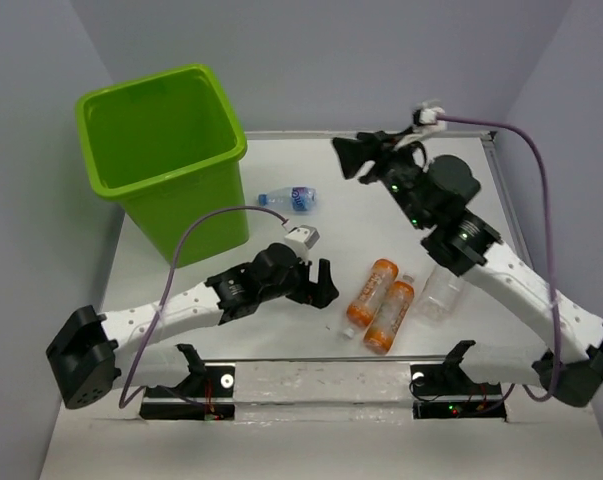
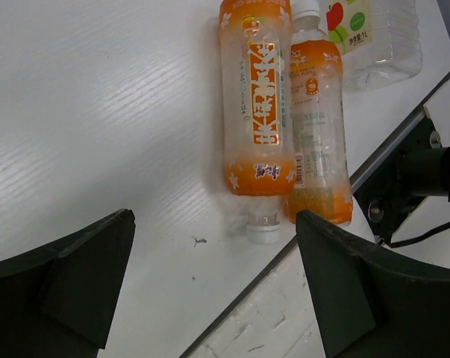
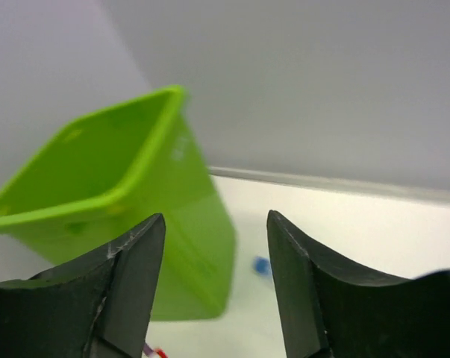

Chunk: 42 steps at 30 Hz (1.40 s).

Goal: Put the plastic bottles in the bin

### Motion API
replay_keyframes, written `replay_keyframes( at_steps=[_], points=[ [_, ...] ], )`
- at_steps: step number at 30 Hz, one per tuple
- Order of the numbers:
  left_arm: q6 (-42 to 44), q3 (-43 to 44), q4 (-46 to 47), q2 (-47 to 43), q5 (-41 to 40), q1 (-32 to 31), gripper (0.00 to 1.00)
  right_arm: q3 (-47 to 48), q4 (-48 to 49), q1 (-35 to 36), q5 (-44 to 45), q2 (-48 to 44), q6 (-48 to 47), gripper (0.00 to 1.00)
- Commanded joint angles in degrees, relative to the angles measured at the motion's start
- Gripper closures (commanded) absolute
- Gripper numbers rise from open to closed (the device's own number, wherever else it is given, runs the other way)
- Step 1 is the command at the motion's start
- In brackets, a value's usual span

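The lime-green bin (image 1: 166, 150) stands at the far left and shows blurred in the right wrist view (image 3: 113, 224). Two orange-drink bottles (image 1: 371, 292) (image 1: 391, 314) lie side by side near the front middle, and show in the left wrist view (image 2: 258, 112) (image 2: 318, 134). A clear bottle (image 1: 443, 290) lies beside them under the right arm. A blue-labelled bottle (image 1: 291, 199) lies next to the bin. My left gripper (image 1: 326, 285) is open and empty, just left of the orange bottles. My right gripper (image 1: 346, 158) is open and empty, raised over the far table, pointing toward the bin.
A purple cable (image 1: 186, 250) loops from the left wrist in front of the bin. The table's front edge rail (image 2: 284, 257) runs right below the orange bottles. Grey walls close in the table on the left, right and back.
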Motion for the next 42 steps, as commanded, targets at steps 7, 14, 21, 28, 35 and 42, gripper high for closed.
replay_keyframes(
  at_steps=[7, 14, 21, 28, 35, 42],
  points=[
    [5.4, 15.8, 6.2, 20.1, -1.0, -4.3, 0.01, -34.6, -27.7, -13.8, 8.6, -22.4, 22.0, 0.53],
    [7.4, 25.7, 5.8, 33.4, -0.3, -4.7, 0.01, -43.3, -37.2, -13.8, 3.9, -32.5, 31.4, 0.22],
    [7.8, 29.9, 5.0, 41.5, -4.1, -4.7, 0.05, -46.8, -46.2, -13.8, 2.4, -39.0, 39.1, 0.18],
    [8.3, 32.8, 3.0, 45.5, -4.9, -4.7, 0.25, -49.6, -48.8, -13.8, 0.3, -39.5, 41.2, 0.18],
    [8.3, 29.5, 3.6, 42.0, -8.9, -4.7, 0.57, -50.5, -46.8, -13.8, -2.4, -34.0, 40.2, 0.14],
    [8.5, 26.5, 1.6, 28.8, -15.0, -4.7, 0.58, -53.1, -37.3, -13.8, -4.8, -26.1, 39.5, 0.1]
  ],
)
